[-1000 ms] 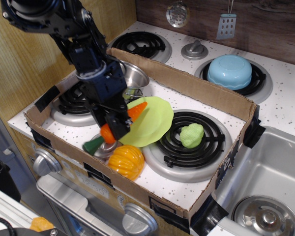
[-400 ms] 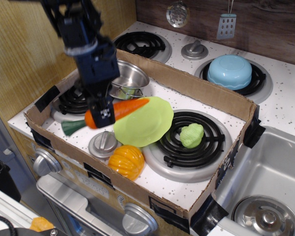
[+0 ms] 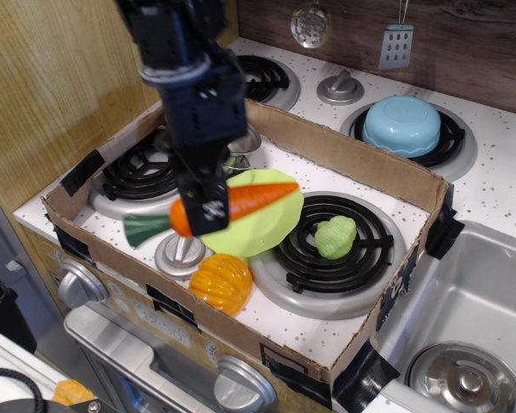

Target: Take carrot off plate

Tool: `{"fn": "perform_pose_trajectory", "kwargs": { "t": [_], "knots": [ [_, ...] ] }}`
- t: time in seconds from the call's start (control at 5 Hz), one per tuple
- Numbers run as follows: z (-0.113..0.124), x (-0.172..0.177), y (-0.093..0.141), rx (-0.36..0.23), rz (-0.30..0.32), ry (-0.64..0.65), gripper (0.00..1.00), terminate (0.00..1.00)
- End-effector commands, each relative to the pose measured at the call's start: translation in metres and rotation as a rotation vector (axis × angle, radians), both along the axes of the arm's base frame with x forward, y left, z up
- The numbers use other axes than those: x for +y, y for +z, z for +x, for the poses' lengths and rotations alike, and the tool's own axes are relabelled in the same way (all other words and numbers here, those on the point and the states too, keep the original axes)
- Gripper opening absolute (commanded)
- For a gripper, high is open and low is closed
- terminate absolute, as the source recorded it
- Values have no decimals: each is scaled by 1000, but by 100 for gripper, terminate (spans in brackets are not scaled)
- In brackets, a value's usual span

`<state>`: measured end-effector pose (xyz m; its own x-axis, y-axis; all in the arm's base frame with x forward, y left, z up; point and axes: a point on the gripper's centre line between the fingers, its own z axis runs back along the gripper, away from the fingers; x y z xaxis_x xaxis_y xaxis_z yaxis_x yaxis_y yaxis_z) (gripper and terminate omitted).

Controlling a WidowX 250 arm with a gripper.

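Note:
The orange toy carrot [image 3: 245,200] with its dark green stem end [image 3: 146,230] hangs level in the air, its tip over the lime-green plate [image 3: 271,219]. My black gripper [image 3: 204,208] comes down from above and is shut on the carrot near its thick end. The plate lies inside the cardboard box, between the left and right burners. The carrot's stem points left, past the plate's edge.
A cardboard box wall [image 3: 353,159] rings the work area. Inside it are an orange pumpkin [image 3: 221,282], a green vegetable [image 3: 335,237] on a black burner, a steel pan [image 3: 241,144] behind my arm and a grey knob [image 3: 181,255]. A light blue bowl [image 3: 402,125] sits behind.
My gripper has lifted the carrot from the plate's left edge, turned it, and moved right and up, so the carrot now hovers over the plate's left part.

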<state>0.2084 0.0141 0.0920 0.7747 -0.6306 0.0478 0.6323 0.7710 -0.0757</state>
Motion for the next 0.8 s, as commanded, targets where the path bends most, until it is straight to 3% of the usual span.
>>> {"fn": "perform_pose_trajectory", "kwargs": {
  "t": [0.0,0.6],
  "knots": [
    [11,-33,-20,-6,-7,121,0,0],
    [42,-63,-56,-35,27,219,0,0]
  ]
}}
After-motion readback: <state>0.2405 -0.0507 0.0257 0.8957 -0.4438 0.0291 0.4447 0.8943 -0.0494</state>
